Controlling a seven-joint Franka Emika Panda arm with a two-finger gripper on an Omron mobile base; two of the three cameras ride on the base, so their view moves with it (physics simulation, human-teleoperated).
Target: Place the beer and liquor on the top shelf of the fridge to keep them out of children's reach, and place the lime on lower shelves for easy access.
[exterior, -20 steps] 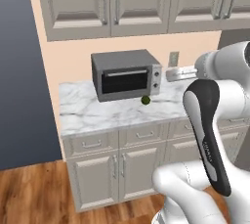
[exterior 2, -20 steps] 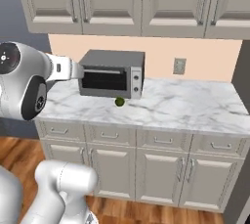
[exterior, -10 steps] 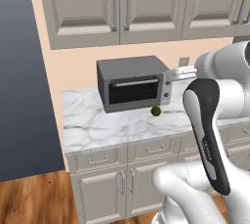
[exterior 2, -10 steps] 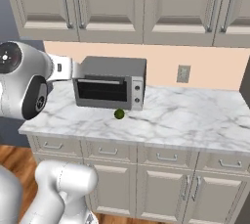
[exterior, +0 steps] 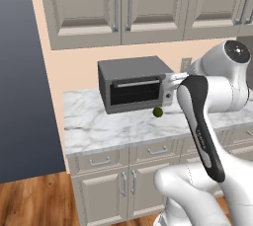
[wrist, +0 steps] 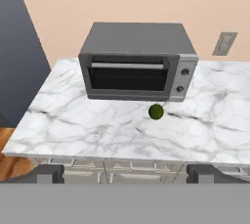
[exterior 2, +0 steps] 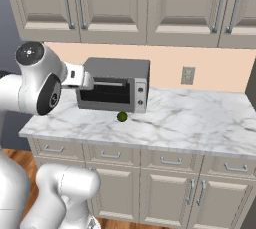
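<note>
The lime point(wrist: 156, 112) is a small round dark green fruit lying on the marble counter point(wrist: 83, 130), just in front of the toaster oven's right end. It also shows as the lime point(exterior: 157, 112) and the lime point(exterior 2: 122, 117) in the two base views. My gripper point(wrist: 126, 174) is open, its two dark fingertips point(wrist: 45, 173) wide apart with nothing between them. It hovers well back from the counter's front edge, above and short of the lime. The beer, the liquor, the fridge and its top shelf are out of view.
A silver toaster oven point(exterior: 136, 86) stands against the peach back wall. Grey wall cabinets point(exterior 2: 150, 3) hang above and drawers and cabinet doors point(exterior 2: 165, 160) run below the counter. A tall dark panel point(exterior: 24, 82) borders the counter's left end. A wall outlet point(exterior 2: 188, 75) sits right of the oven.
The whole picture has shifted: the base has driven toward the counter, so oven and lime look larger and nearer. The lime has not moved on the counter. The gripper stays open.
</note>
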